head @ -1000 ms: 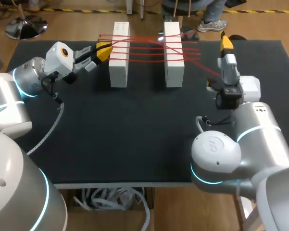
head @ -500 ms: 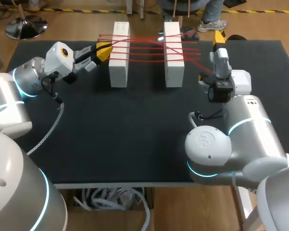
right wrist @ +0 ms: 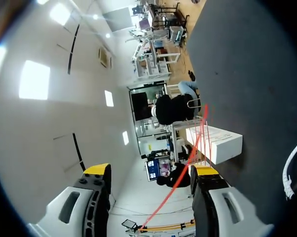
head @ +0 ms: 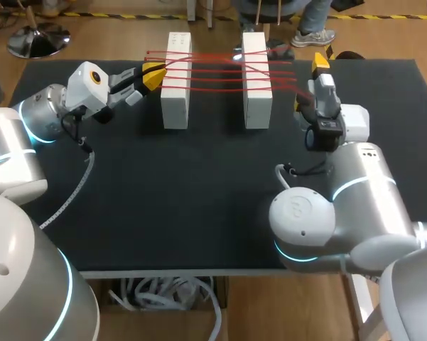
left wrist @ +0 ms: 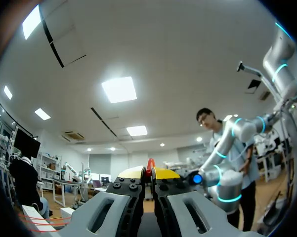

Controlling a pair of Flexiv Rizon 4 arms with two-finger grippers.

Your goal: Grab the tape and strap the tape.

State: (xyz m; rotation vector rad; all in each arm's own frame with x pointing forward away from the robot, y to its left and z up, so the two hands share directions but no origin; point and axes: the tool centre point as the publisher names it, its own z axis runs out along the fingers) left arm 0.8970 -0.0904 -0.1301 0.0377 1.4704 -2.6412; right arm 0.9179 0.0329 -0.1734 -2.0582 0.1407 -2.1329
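Two white blocks (head: 176, 79) (head: 256, 78) stand upright at the table's far side. Red tape (head: 217, 71) is strung across them in several crossing strands. Left of the left block, my left gripper (head: 150, 74) is shut on one end of the tape; in the left wrist view a red tip (left wrist: 149, 164) shows between the closed yellow tips of the left gripper (left wrist: 149, 173). My right gripper (head: 310, 85) is to the right of the right block. In the right wrist view the right gripper (right wrist: 150, 172) is open, and a strand of red tape (right wrist: 188, 163) runs between its fingers, near one finger (right wrist: 206, 172), from the white block (right wrist: 215, 143) ahead.
The black table top (head: 199, 185) spreads in front of the blocks. A white ribbed cable (head: 74, 192) hangs from my left arm over the table's left part. Another cable (right wrist: 291, 168) shows beside my right gripper.
My right gripper has moved left, closer to the right block, over the loose tape strand. My left arm and the blocks have stayed where they were.
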